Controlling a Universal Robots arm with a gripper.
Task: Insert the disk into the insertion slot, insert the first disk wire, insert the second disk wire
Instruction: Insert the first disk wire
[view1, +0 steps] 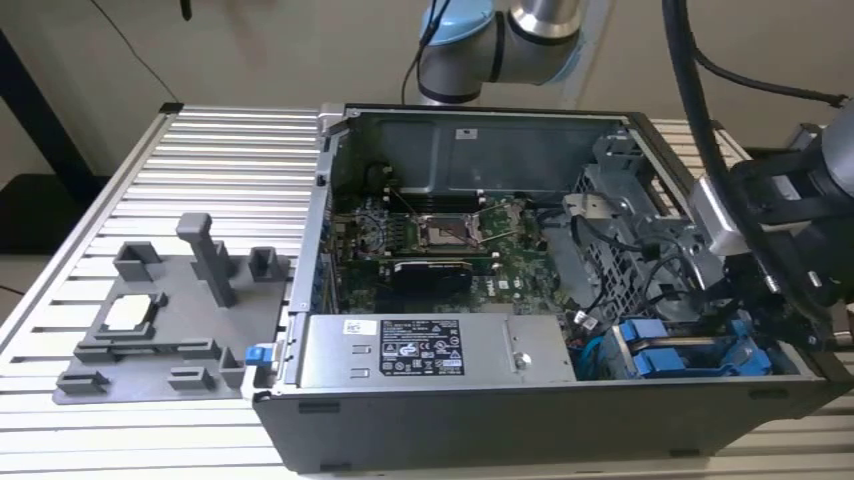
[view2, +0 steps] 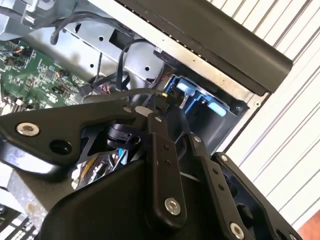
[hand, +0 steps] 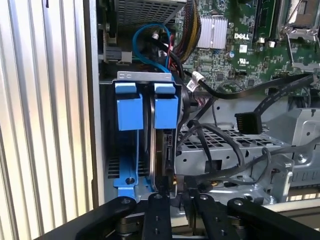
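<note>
Two blue carrier fronts are seen side by side in the one grey drive cage in the first wrist view. The disk is seated in the insertion slot, with a second blue carrier just beside it. The one gripper is held at the disk's other end; it is partly open. One black cable connector is seen unplugged near the cage

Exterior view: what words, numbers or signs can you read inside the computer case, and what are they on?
Black label on the power supply: white print, too small to read.
White sticker beside that label: dark marks, too small to read.
Small white sticker on the case wall: too small to read.
Motherboard: no print legible.
Nothing in this view can be quoted.
</note>
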